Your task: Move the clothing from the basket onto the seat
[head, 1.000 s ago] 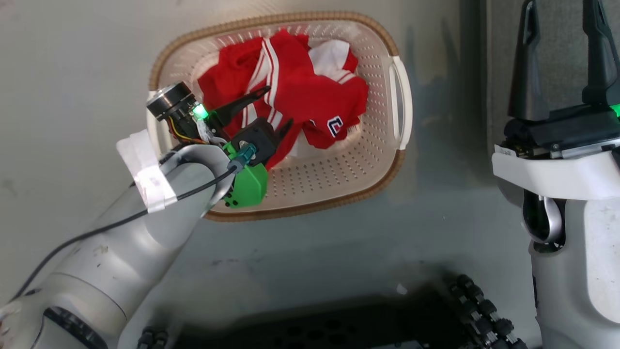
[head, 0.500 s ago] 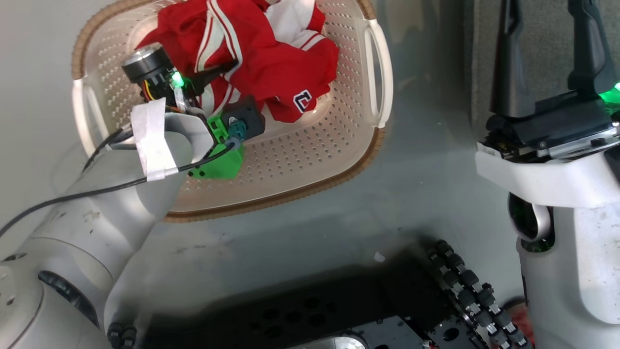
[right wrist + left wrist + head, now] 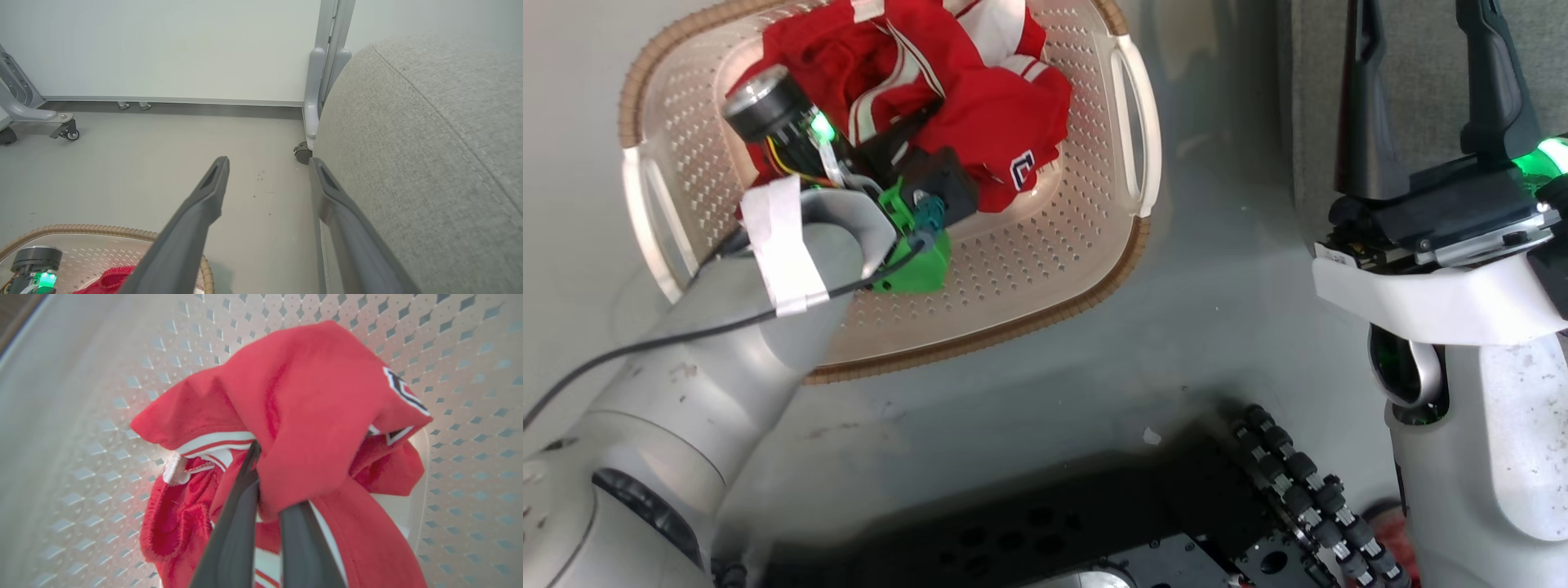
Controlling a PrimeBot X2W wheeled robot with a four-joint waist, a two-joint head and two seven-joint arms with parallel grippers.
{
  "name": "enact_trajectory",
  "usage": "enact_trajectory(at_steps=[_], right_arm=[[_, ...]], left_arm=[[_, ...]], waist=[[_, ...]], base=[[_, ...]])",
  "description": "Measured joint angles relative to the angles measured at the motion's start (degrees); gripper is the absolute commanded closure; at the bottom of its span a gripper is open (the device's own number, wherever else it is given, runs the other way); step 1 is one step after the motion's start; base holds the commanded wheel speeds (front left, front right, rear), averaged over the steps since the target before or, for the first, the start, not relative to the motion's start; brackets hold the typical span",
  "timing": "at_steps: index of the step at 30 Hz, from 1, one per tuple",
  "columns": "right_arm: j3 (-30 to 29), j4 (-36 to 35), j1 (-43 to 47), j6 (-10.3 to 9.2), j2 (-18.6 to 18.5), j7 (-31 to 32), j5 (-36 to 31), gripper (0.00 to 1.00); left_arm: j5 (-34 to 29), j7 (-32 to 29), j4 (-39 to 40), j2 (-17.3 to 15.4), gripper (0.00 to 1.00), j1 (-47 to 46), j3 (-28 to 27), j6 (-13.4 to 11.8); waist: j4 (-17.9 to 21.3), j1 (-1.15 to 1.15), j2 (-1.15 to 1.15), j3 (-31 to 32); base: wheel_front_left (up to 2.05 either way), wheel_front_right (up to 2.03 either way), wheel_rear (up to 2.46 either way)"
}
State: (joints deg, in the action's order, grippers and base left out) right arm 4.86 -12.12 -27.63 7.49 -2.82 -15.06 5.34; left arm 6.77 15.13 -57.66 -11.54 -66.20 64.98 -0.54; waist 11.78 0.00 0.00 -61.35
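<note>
The cream perforated basket [image 3: 1045, 269] stands on the floor at the upper left of the head view, with the red and white clothing [image 3: 1005, 122] bunched in its far end. My left gripper [image 3: 915, 131] reaches down into the pile. In the left wrist view, my left gripper [image 3: 265, 486] is shut on a fold of the clothing [image 3: 310, 408], which drapes over the fingers above the basket [image 3: 81, 416] floor. My right gripper [image 3: 1421, 41] stands open and holds nothing, beside the grey seat [image 3: 1311, 90]. The right wrist view has the right gripper [image 3: 268, 163] over bare floor, the seat [image 3: 429, 143] filling the right side.
My dark base with roller wheels [image 3: 1298, 482] lies at the bottom of the head view. In the right wrist view a pale wall runs behind, a wheeled frame [image 3: 61, 126] stands at the left, and a post with a caster [image 3: 304, 152] stands against the seat. The basket rim [image 3: 102, 229] shows low left.
My left gripper has gone from open to shut on the clothing and pushed deeper into the pile. The head view has shifted, so the basket sits further left. The right gripper stays open.
</note>
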Motion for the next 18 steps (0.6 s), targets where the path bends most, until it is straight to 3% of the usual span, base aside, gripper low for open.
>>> enact_trajectory(at_steps=[10, 14, 18], right_arm=[[-0.3, 3.0, 4.0, 0.0, 0.0, 0.0, -0.7, 0.0], [0.1, 4.7, 7.1, 0.0, 0.1, 0.0, -0.7, 0.0], [-0.2, 6.1, 10.8, 0.0, 0.1, 0.0, -0.3, 0.0]], left_arm=[[5.8, 0.0, 10.1, -0.2, 1.0, 11.5, -6.8, -1.8], [9.0, 0.0, 15.8, -1.0, 1.0, 18.7, -12.2, -1.8], [13.5, 0.0, 21.0, -1.1, 1.0, 26.8, -20.5, -0.3]], waist=[[-1.9, 0.0, 0.0, 8.9], [-2.7, -0.01, 0.0, 14.0], [-3.6, -0.01, 0.0, 19.8]], base=[[0.0, 0.0, 0.0], [0.0, 0.0, 0.0], [0.0, 0.0, 0.0]])
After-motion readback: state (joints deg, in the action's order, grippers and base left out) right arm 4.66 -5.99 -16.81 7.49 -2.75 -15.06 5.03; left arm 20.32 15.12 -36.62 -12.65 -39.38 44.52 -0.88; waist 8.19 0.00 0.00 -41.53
